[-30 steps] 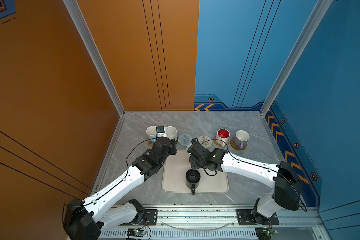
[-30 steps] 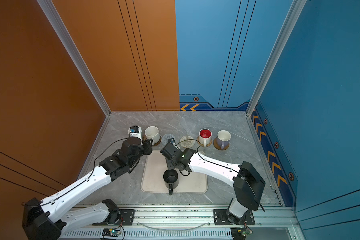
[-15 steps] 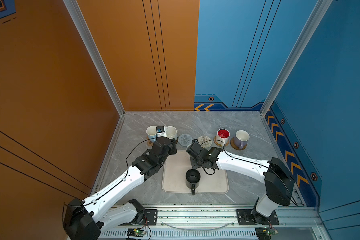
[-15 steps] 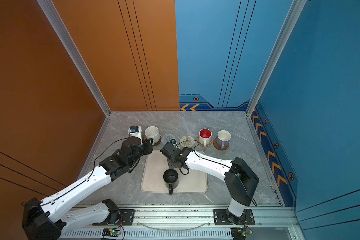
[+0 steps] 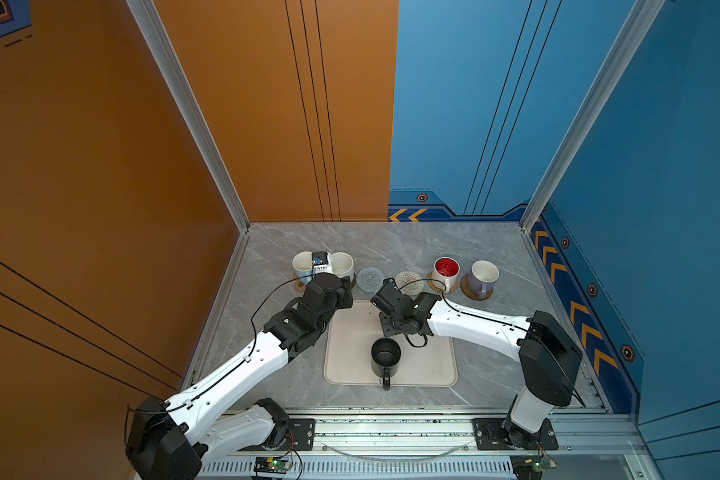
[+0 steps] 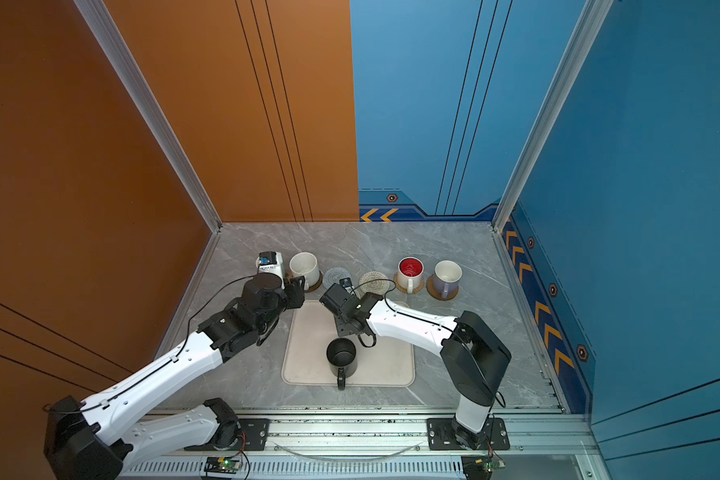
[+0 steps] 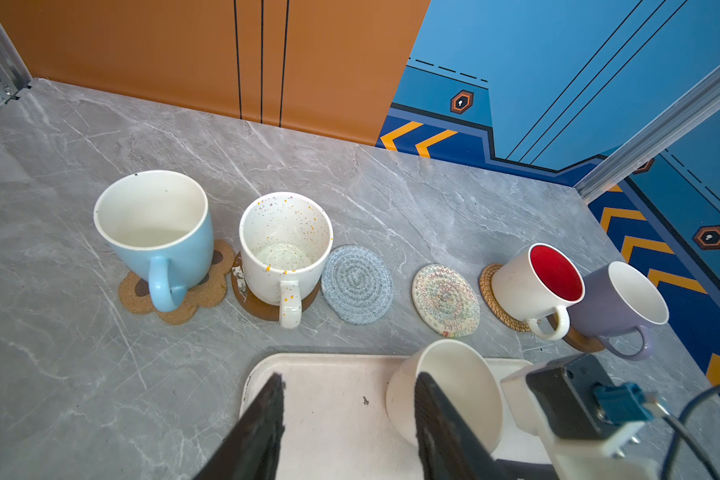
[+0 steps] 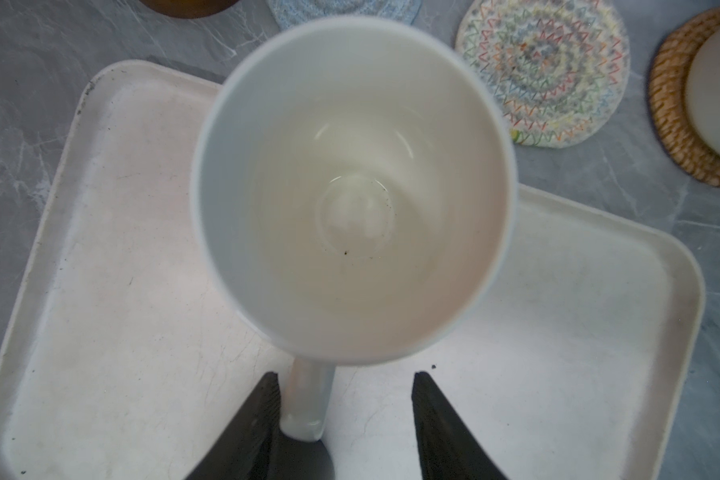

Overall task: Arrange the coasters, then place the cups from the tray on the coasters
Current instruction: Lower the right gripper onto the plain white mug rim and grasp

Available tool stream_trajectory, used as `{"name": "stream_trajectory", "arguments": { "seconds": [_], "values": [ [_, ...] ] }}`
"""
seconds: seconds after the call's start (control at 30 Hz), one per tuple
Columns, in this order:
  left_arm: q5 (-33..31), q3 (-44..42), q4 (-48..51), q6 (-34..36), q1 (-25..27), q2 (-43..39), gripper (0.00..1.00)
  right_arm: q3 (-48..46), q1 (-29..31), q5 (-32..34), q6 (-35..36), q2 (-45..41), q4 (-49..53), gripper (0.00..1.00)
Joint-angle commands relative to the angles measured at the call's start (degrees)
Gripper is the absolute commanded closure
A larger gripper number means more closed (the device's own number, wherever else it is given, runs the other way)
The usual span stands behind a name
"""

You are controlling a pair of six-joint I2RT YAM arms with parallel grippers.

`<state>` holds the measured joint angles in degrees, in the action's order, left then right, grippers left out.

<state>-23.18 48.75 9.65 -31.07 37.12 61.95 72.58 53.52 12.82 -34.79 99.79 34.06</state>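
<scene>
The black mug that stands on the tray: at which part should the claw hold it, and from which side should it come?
Grip the handle of the black mug. The mug stands upright on the tray, with its handle pointing to the tray's near edge. So it is probably best to come from that near side, from above, closing across the loop.

The black mug [image 5: 385, 358] stands on the tray [image 5: 437, 370], its handle pointing near. In the far row (at the right) the red-inside mug [image 5: 446, 269] sits on the rattan coaster [image 5: 434, 286] and the lavender mug [image 5: 484, 277] on a brown disc [image 5: 468, 292]. The grey-blue coaster [image 5: 369, 279] lies bare beside the white woven coaster [image 5: 408, 281], which is partly under the right arm [image 5: 474, 328].
</scene>
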Motion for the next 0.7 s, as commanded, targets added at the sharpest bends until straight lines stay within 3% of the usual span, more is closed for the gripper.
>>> {"name": "stream_trajectory", "arguments": {
  "seconds": [0.0, 0.67],
  "values": [
    [-0.63, -0.5, 0.63, 0.17, -0.57, -0.34, 0.48, 1.53, -0.61, 1.4, -0.16, 0.87, 1.36, 0.5],
    [-0.11, -0.83, 0.46, -0.04, -0.96, 0.01, 0.48, 3.23, -1.14, 0.36, 0.21, 3.28, 0.99, 0.52]
  ]
}}
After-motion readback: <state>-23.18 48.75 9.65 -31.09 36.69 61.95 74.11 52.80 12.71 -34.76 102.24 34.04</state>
